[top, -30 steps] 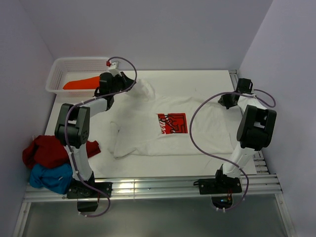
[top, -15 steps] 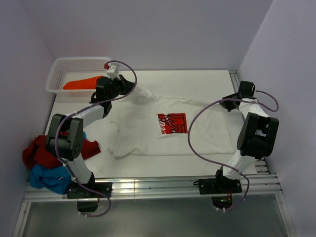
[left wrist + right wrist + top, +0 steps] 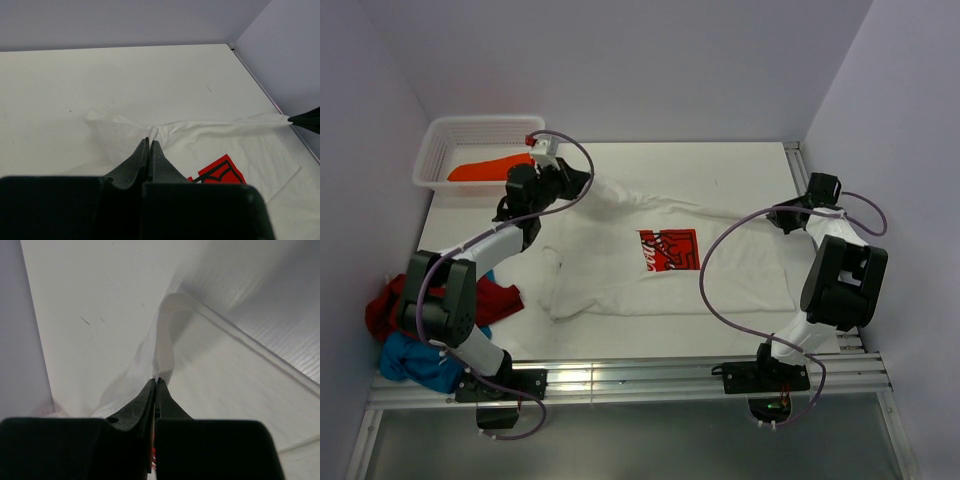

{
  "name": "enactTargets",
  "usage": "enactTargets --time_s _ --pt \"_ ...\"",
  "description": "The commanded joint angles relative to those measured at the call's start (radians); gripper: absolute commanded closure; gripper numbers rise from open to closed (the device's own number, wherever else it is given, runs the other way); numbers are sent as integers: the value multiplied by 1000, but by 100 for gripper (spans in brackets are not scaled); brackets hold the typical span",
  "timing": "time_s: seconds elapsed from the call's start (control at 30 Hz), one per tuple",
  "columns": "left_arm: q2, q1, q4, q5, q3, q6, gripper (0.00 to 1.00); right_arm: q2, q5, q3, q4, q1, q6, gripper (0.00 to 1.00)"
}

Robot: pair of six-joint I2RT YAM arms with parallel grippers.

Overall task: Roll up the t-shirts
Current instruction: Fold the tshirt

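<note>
Shirts: four | white t-shirt (image 3: 620, 280) spread mid-table (image 3: 720, 160), red print up | orange t-shirt (image 3: 485, 168) in the one basket (image 3: 438, 138), far left | red t-shirt (image 3: 405, 300) and blue t-shirt (image 3: 415, 360) heaped at left edge | left gripper (image 3: 150, 143) pinched tight on white t-shirt's far edge | right gripper (image 3: 156, 381) likewise, near the table's right edge | bare tabletop beyond the stretched edge.

Bare desk (image 3: 720, 160) runs between the white t-shirt (image 3: 740, 265) and the back wall. The shirt's far edge is stretched between the left end effector (image 3: 150, 143) and the right end effector (image 3: 156, 381), like a barrier across the middle. The basket (image 3: 438, 140) fills the far left corner; the red t-shirt (image 3: 405, 300) and the blue t-shirt (image 3: 415, 362) lie heaped at the left edge
</note>
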Motion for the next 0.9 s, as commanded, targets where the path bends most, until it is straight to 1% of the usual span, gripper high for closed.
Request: enactTargets --time_s 0.0,0.27,0.43,0.87 --pt "-82 -4 42 -10 -22 27 100 -75 -10 -14 25 -16 -26 100" --pt "-160 -5 1 -6 -54 35 100 -111 -14 -25 4 -36 -37 100" --pt "-224 -10 22 -3 -123 15 100 -117 -17 -31 -1 -43 -43 100" --pt "-378 -54 -74 -63 -174 32 100 -146 -22 -48 -19 -57 -52 100"
